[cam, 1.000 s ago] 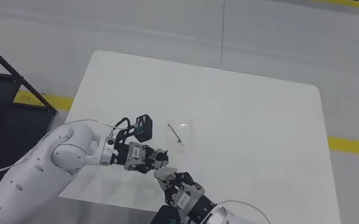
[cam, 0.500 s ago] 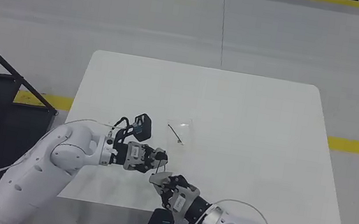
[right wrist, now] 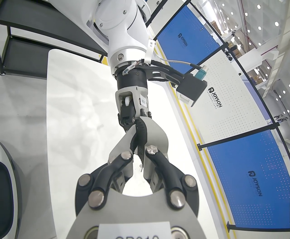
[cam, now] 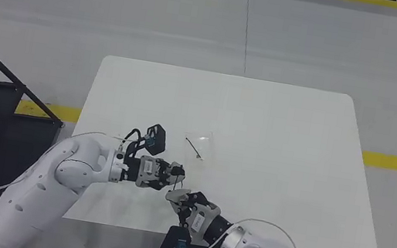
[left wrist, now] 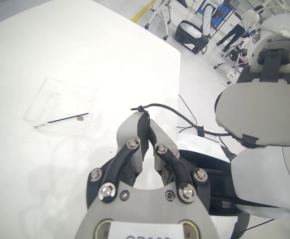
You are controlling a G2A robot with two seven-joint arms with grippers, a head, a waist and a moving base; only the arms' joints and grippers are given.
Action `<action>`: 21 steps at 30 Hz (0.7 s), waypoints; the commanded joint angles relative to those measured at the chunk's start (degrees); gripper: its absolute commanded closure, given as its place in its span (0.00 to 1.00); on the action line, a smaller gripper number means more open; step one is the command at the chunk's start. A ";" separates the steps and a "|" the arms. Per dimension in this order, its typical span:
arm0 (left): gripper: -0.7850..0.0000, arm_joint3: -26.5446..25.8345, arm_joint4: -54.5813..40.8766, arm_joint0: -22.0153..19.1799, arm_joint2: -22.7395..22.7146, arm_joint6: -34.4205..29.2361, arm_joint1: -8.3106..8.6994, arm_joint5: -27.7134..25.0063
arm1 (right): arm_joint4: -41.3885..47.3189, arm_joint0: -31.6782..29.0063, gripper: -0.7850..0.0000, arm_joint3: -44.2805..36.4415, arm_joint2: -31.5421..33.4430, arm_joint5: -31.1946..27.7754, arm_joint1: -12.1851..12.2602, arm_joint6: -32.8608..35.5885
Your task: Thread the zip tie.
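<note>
A black zip tie (left wrist: 140, 108) is pinched near its head by my left gripper (left wrist: 145, 120), which is shut on it; the strap arcs away beyond the fingertips. My right gripper (right wrist: 138, 132) is shut on the same black strap (right wrist: 141, 156), a short end poking back between its fingers. In the top view the left gripper (cam: 176, 173) and right gripper (cam: 174, 196) almost meet tip to tip just above the table's near edge, left of centre. The left gripper (right wrist: 129, 117) sits directly beyond the right one's fingertips.
A clear shallow tray (cam: 200, 145) lies on the white table (cam: 287, 154) just beyond the grippers, and holds a second black zip tie (left wrist: 65, 118). The table's near edge (cam: 128, 225) is close beneath the right arm.
The right gripper has shifted a little leftward along the near edge, drawing slightly away from the left gripper. The left arm has barely moved.
</note>
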 commanded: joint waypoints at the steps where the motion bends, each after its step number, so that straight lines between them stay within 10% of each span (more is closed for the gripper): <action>1: 1.00 -0.06 0.40 0.05 -0.19 0.81 0.03 -0.10 | 0.22 0.08 1.00 0.07 0.00 -0.17 -0.01 0.41; 21: 1.00 -5.82 25.40 5.03 -3.54 19.07 -0.18 5.86 | 2.53 1.25 1.00 0.63 -0.56 -1.04 -0.32 4.64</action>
